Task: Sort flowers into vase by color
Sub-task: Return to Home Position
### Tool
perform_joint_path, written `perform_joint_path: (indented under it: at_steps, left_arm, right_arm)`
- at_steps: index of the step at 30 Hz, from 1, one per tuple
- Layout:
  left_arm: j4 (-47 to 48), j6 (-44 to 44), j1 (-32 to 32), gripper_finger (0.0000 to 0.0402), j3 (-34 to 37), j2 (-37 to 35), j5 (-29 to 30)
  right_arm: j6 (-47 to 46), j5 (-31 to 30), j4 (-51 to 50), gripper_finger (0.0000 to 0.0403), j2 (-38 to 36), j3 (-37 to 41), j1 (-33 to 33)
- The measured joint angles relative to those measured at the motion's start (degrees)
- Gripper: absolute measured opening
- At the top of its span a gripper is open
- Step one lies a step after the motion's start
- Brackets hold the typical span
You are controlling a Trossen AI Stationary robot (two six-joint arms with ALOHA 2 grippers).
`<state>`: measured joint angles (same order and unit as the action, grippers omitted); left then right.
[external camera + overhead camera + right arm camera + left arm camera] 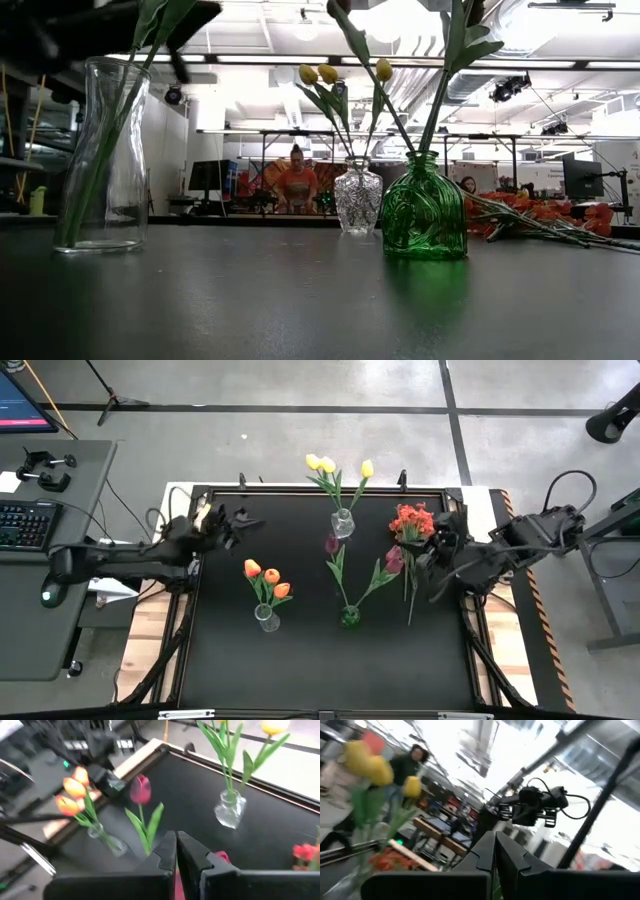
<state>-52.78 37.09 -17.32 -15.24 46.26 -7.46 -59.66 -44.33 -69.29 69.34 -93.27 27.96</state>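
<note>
Black table (300, 670) — yellow tulips (325, 463) in far vase (343, 523), orange tulips (268, 580) front-left, maroon tulips (332, 544) in green vase (350, 617) (red tulips (412, 520) lie right). Left gripper (495, 837) at left edge, right gripper (176, 837) by reds — both pinched together.

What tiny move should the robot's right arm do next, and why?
Probably lift the right gripper and draw it back toward the table's right edge. The yellow tulips, orange tulips and maroon tulips each stand in a vase already. The red bunch lies flat right beside that gripper, so backing off gently should avoid nudging it.
</note>
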Motion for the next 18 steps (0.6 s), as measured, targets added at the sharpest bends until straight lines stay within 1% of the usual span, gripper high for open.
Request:
perform_joint_path:
  at_steps: [4, 8, 10, 15, 18]
  left_arm:
    - [0.82, 0.28, 2.4, 0.0, 7.36, -8.75, 6.78]
    - [5.23, 0.32, 3.92, 0.0, 12.41, -14.64, 10.89]
    - [7.08, -0.05, 4.04, 0.0, 14.33, -16.59, 11.24]
    - [19.64, -0.61, 4.04, 0.0, 14.51, -19.44, 11.0]
    - [21.99, -0.06, 4.04, 0.0, 14.51, -19.6, 10.38]
  right_arm:
    - [3.51, 0.38, 5.23, 0.0002, -2.93, 3.63, -2.32]
    - [4.03, 1.47, 5.26, 0.0001, -5.39, 5.83, -4.16]
    - [2.86, 2.52, 5.12, 0.0, -6.55, 6.88, -4.43]
    - [-0.76, 4.98, 2.39, 0.0, -9.64, 9.39, -3.79]
    - [-4.3, 6.8, -1.56, 0.0, -12.4, 12.4, -2.31]
